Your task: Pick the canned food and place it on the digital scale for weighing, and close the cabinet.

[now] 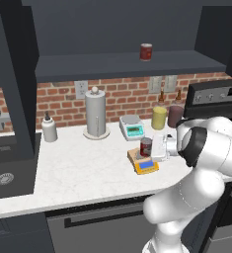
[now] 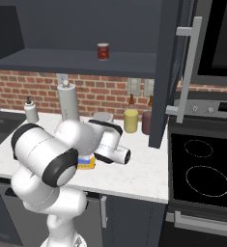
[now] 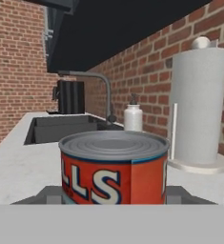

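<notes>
I count two tins: the canned food [image 1: 145,147], a silver-rimmed cylinder at mid-frame, is held upright in my gripper above the flat yellow-orange digital scale [image 1: 146,163] on my marbled bench [image 1: 83,173]. Another red can [image 1: 146,51] sits on the cabinet [image 1: 127,64] shelf.

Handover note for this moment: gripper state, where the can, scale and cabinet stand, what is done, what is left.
Gripper: holding the canned food, level with its side.
Canned food: upright in the gripper, over the digital scale near the counter's front edge.
Cabinet: door open, a second red can on its shelf.
Done: can picked up and brought over the scale.
Left: set the can on the scale, let go, back off, close the cabinet door.
</notes>
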